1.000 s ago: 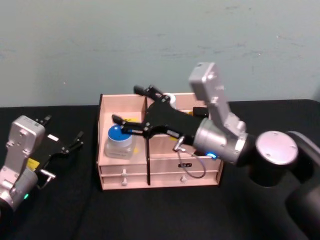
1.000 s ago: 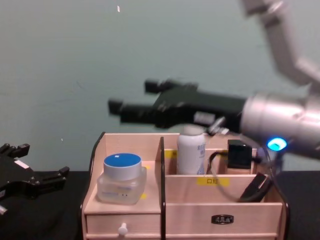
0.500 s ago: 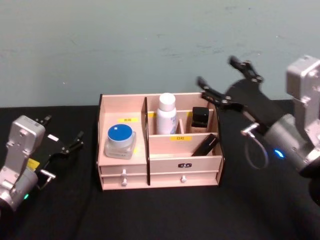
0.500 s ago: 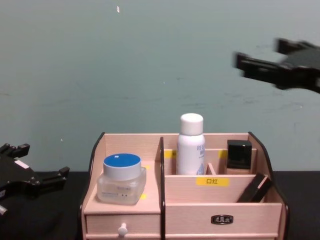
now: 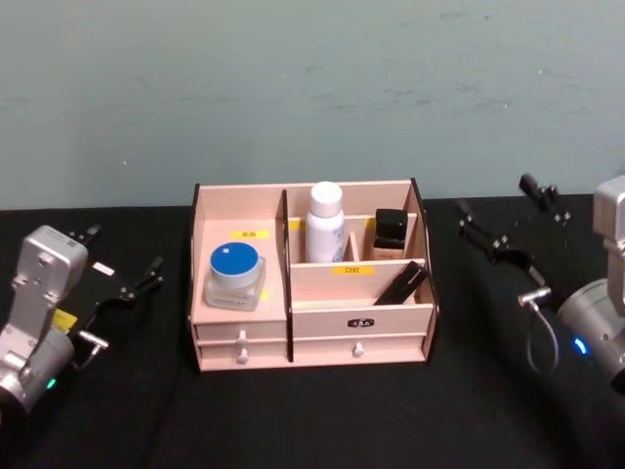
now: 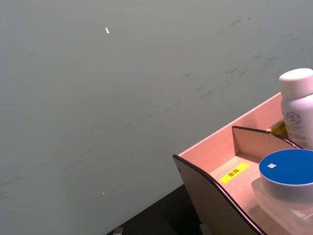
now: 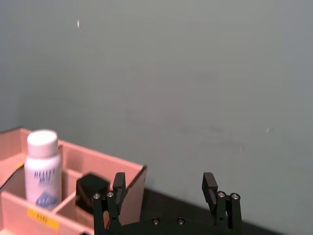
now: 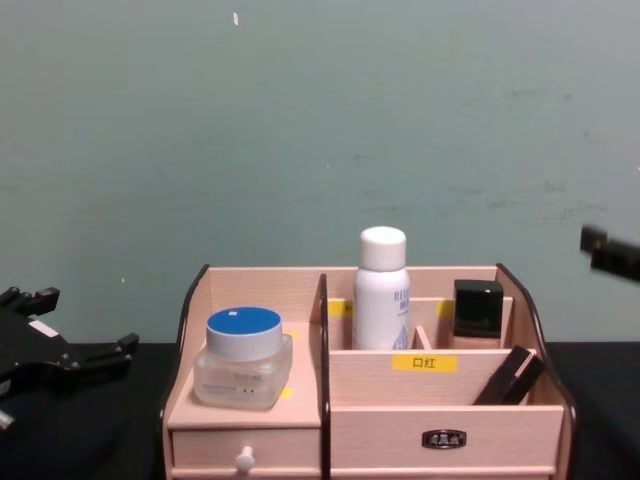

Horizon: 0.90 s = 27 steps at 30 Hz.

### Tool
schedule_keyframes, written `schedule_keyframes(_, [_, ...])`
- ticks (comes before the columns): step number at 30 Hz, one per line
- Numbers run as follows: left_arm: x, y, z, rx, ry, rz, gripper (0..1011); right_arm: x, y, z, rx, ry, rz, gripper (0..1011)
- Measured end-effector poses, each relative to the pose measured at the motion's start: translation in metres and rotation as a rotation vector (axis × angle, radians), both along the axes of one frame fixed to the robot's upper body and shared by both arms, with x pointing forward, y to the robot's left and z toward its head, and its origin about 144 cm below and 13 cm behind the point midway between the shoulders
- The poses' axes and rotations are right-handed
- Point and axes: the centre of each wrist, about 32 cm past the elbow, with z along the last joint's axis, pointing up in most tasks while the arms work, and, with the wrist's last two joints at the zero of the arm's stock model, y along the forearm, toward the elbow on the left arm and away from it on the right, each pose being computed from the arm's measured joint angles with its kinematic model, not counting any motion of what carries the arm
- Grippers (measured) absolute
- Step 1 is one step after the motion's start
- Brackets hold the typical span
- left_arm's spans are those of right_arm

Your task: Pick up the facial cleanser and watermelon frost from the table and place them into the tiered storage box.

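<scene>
Right of the tiered storage box (image 5: 312, 337), right gripper (image 5: 508, 225) withdrawn, fingers spread, empty, left gripper (image 5: 125, 266) parked, open.

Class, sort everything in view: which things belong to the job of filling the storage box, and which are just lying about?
Job: box, blue-lidded jar, white bottle, right gripper, left gripper.
Lying about: black bottle, black tube, table.

We see a black worktop (image 5: 312, 420) spreading across the foreground, with a plain grey-green wall (image 5: 293, 88) rising behind it, faintly scuffed and marked by a few pale specks. A small bottle with a square black cap (image 5: 391, 233) stands upright, and just in front of it a slim dark case (image 5: 398, 283) leans tilted.
</scene>
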Motion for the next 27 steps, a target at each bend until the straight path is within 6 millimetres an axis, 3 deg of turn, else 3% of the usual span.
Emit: schedule_keyframes(27, [0.0000,0.0000,0.0000,0.000,0.000,0.000,1010,-0.0004,-0.0004,0.0025,-0.002,-0.008,-0.004,1002])
